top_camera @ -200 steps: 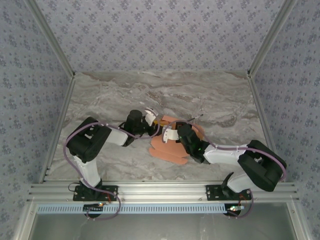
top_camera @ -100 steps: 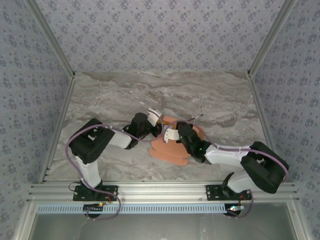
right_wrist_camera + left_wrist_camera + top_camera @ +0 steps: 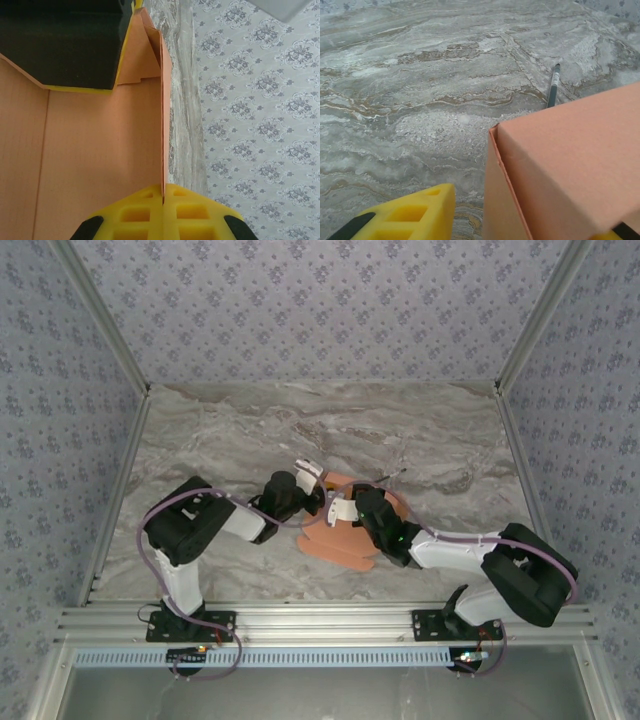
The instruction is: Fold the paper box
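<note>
Mid-table, a bit near of centre, the paper box [image 3: 345, 532] lies partly folded, some salmon-orange panels flat and one wall raised. The right gripper [image 3: 163, 196] pinches the edge of that upright wall, fingers pressed together on the card. The left gripper [image 3: 310, 480] is at the box's far-left side, fingers spread (a box corner sits between them, one yellow finger [image 3: 415, 215] apart from the card). A dark pen [image 3: 553, 86] lies on the marble table [image 3: 220, 430] just beyond the box.

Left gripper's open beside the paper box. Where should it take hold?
Likely the paper box wall facing the left gripper, approached from that side: its thin upright edge stands off the table between the open fingers, while the right gripper pinches another wall.
</note>
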